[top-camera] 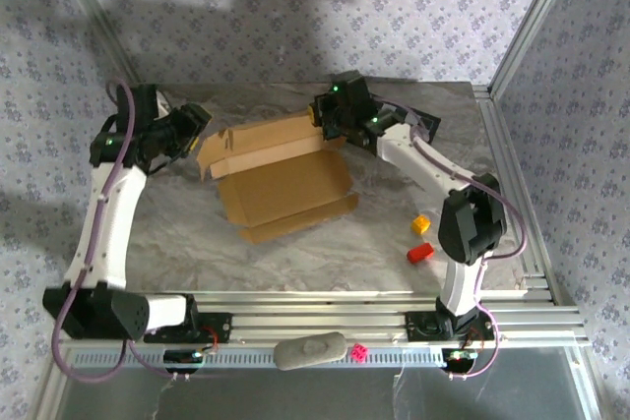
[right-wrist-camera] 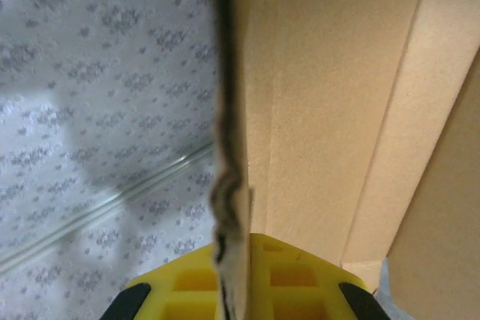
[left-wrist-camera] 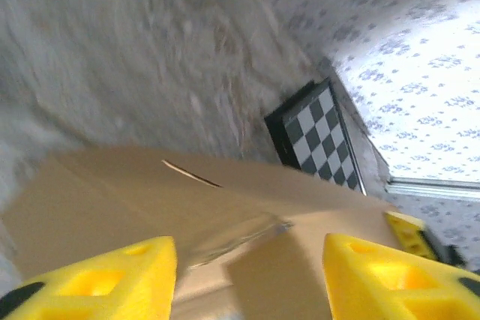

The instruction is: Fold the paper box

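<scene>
The paper box (top-camera: 281, 179) is a brown cardboard sheet lying mid-table, with its back wall and left flaps raised. My right gripper (top-camera: 330, 125) is at the back right corner of the box. Its yellow fingers (right-wrist-camera: 300, 282) are shut on the edge of an upright cardboard flap (right-wrist-camera: 229, 185). My left gripper (top-camera: 197, 127) is at the left end of the box. It (left-wrist-camera: 247, 282) stands open, its yellow fingers (left-wrist-camera: 97, 279) wide apart over brown cardboard (left-wrist-camera: 150, 200) that they do not pinch.
A black-and-white checkered board (left-wrist-camera: 319, 136) lies at the back of the table beyond the box. A yellow block (top-camera: 420, 224) and a red block (top-camera: 420, 252) sit at the right. A grey object (top-camera: 310, 351) and a pink die (top-camera: 360, 351) rest on the front rail.
</scene>
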### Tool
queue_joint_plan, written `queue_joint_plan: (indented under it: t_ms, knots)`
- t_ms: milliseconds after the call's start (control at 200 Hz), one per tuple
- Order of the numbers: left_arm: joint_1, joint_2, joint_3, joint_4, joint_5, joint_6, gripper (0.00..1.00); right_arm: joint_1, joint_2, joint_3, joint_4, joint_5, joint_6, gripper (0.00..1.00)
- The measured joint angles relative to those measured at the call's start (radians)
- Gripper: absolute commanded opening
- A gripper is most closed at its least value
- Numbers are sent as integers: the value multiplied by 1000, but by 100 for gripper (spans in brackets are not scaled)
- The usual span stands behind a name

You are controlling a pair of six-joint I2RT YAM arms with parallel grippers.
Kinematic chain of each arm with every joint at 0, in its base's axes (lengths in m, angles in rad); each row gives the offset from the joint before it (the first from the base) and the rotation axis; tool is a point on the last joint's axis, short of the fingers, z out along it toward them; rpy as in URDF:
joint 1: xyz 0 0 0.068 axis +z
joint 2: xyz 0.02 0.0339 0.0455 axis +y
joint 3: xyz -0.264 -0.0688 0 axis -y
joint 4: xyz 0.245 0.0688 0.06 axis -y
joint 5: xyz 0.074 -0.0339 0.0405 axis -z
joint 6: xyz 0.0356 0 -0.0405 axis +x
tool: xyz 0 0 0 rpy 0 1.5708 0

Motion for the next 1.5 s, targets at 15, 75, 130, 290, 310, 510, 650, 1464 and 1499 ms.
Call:
queue_joint_plan:
  t_ms: [15,75,130,290,310,510,650,1464,1499]
  knots:
    - [0,-19,-22,12,-11,21,40,-2,0,19,-26,3,3,0]
    - [-1,-114,-150,80,-39,92,30,-15,0,97,-129,8,18,0]
    - [-1,-198,-294,132,-56,130,28,-26,1,157,-217,8,30,0]
    - [8,-339,-637,287,-37,194,36,-42,13,278,-407,19,69,0]
    - [12,-350,-674,322,-21,193,38,-42,14,289,-429,21,74,0]
    - [30,-357,-906,711,105,206,52,-53,26,367,-575,26,100,0]
    - [23,-327,-1011,977,133,269,57,-87,31,378,-603,15,104,0]
    - [111,423,-530,1041,490,-1,27,-210,62,402,-555,-116,73,0]
    - [98,427,-524,1036,503,2,27,-210,66,402,-550,-119,69,0]
